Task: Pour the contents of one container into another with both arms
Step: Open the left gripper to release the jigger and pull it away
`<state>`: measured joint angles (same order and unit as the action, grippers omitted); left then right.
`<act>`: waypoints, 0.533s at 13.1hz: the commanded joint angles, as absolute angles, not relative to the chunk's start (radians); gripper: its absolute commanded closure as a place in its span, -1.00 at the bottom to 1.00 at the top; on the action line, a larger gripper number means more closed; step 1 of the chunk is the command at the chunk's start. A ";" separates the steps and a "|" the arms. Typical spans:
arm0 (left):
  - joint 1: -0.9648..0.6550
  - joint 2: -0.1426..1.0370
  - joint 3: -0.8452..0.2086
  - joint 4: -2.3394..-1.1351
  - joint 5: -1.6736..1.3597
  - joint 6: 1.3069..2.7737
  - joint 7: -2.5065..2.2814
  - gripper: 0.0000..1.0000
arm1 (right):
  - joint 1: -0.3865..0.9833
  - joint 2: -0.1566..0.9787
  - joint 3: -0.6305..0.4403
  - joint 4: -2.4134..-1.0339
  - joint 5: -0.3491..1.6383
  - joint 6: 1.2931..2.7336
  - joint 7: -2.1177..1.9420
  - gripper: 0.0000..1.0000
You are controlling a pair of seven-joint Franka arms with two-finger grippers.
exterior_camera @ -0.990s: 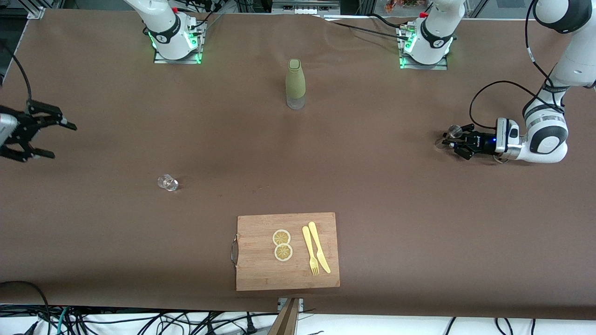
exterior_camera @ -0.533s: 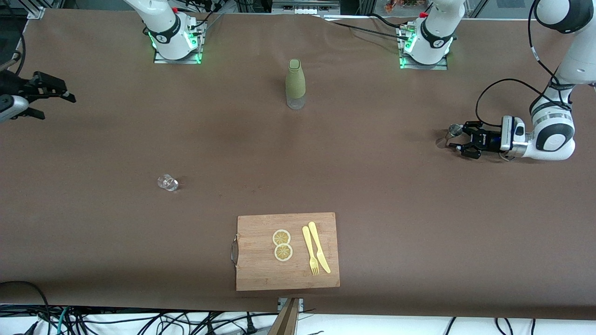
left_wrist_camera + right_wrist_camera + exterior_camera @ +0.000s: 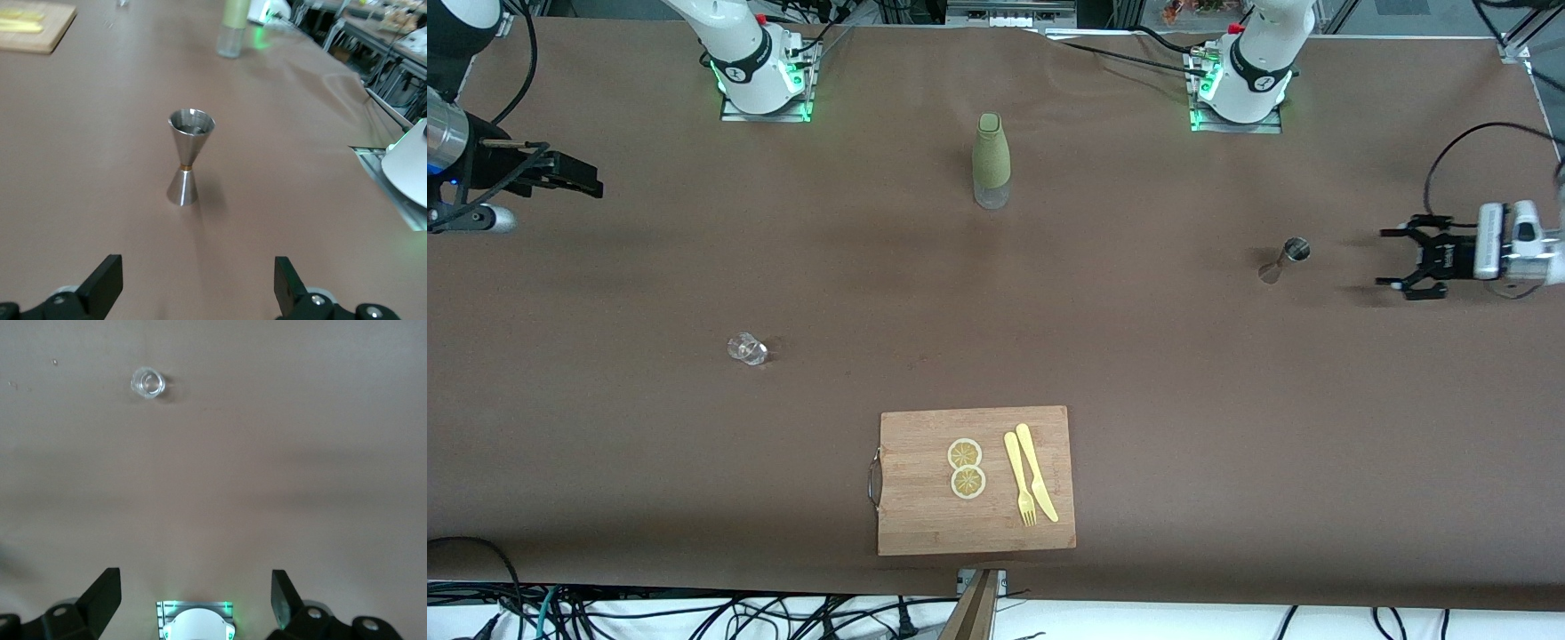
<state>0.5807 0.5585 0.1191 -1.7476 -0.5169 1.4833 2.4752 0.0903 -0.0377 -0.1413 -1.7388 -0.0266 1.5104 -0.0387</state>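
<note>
A steel jigger (image 3: 1288, 258) (image 3: 189, 160) stands upright on the brown table, toward the left arm's end. My left gripper (image 3: 1392, 259) (image 3: 197, 273) is open beside it, a short way off toward the table's end, with nothing between its fingers. A small clear glass (image 3: 747, 348) (image 3: 148, 383) stands toward the right arm's end, nearer to the front camera than the jigger. My right gripper (image 3: 578, 175) (image 3: 195, 581) hangs open and empty over the table's edge at that end, well away from the glass.
A green bottle (image 3: 991, 160) (image 3: 235, 27) stands mid-table between the two arm bases (image 3: 763, 84) (image 3: 1240, 89). A wooden cutting board (image 3: 925, 520) with two lemon slices, a yellow fork and a knife lies near the front edge.
My left gripper has opened, let go of the jigger and drawn back toward the table's end. The jigger stays standing. My right gripper has shifted toward the arm bases and turned.
</note>
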 commanded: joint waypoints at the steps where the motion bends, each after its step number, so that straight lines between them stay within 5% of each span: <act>1: 0.530 0.396 0.118 -1.761 -0.437 1.476 2.224 -1.00 | 0.091 -0.048 -0.159 -1.718 -0.032 1.579 -0.021 -1.00; 4: 0.428 0.246 0.118 -1.763 -0.353 1.476 1.885 -1.00 | 0.100 -0.041 -0.164 -1.723 -0.025 1.663 -0.022 -1.00; 7: 0.306 0.120 0.118 -1.769 -0.282 1.476 1.462 -1.00 | 0.106 -0.034 -0.163 -1.700 -0.031 1.559 -0.020 -1.00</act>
<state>0.3655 0.2014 0.1110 -1.7372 -0.3379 1.4732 1.6721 0.0979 -0.0351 -0.1600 -1.7229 -0.0261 1.6148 -0.0362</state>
